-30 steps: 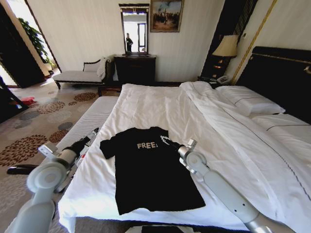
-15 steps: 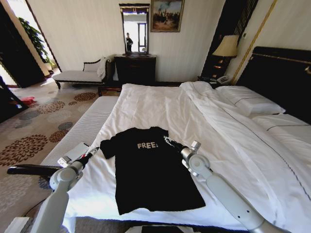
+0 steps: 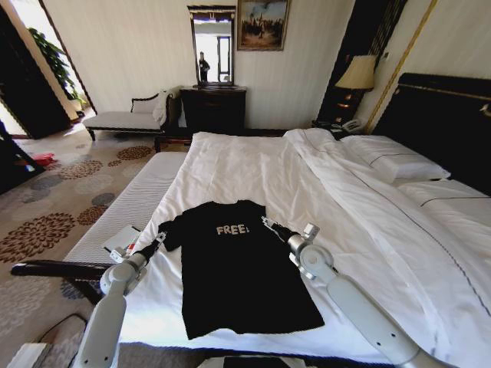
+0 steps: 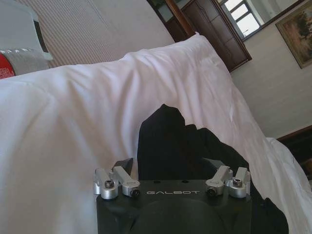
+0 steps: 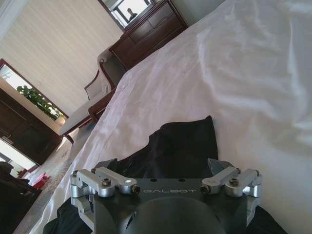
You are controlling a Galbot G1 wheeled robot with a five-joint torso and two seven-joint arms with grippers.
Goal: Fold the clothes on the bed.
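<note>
Black T-shirt (image 3: 234,264) lies flat on the near part of the bed (image 3: 253,169), on the white duvet, "FREE!" lettering facing up, hem toward the near edge.

Left claw (image 3: 159,238) is at the shirt's left sleeve; right claw (image 3: 268,223) at the right sleeve. Fingertips of both are too small to make out from the head view. In each wrist view the fingers show, set wide apart, with black cloth between them. Neither is pinching the sleeve yet.

Around:
- white pillows (image 3: 395,162) far right, by the dark headboard (image 3: 445,123)
- lamp (image 3: 357,74) beyond
- upholstered bench (image 3: 126,119) and dark dresser (image 3: 213,107) at the far wall
</note>
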